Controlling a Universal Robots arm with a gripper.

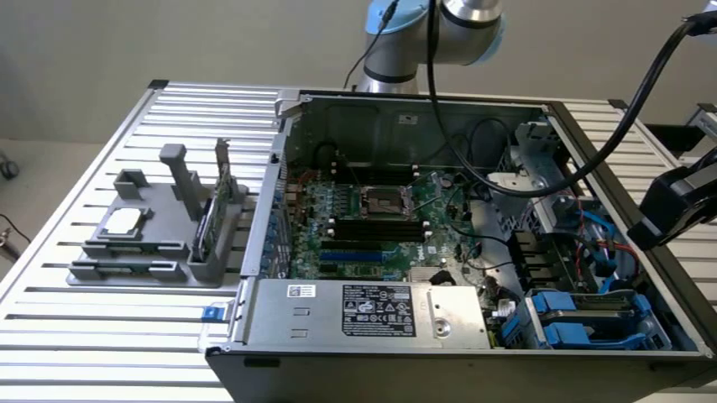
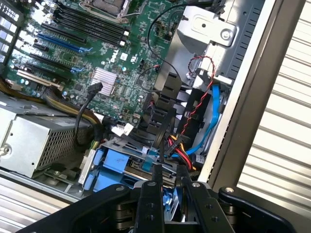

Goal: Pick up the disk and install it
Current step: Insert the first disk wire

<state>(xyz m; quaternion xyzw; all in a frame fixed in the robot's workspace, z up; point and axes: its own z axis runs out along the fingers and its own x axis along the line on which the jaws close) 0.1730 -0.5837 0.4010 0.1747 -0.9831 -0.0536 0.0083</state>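
The disk [image 1: 585, 322], held in its blue plastic frame, lies in the drive bay at the case's near corner on the exterior view's right. In the wrist view its blue frame [image 2: 114, 162] sits just beyond my fingertips, beside the power supply. My gripper [image 1: 652, 235] hangs above the case's right-hand wall, higher than the disk and apart from it. Seen from the wrist, the gripper [image 2: 169, 177] has two black fingers [image 2: 154, 182] a narrow gap apart, with nothing gripped between them; only blue plastic farther down shows through the gap.
The open computer case [image 1: 661, 285] holds a green motherboard [image 1: 370, 210], a silver power supply [image 1: 370, 311], and blue and red cables [image 2: 214, 109] near the bay. On the exterior view's left, a grey holder [image 1: 146, 252] carries a square chip [image 1: 123, 222] and an upright green card [image 1: 213, 214].
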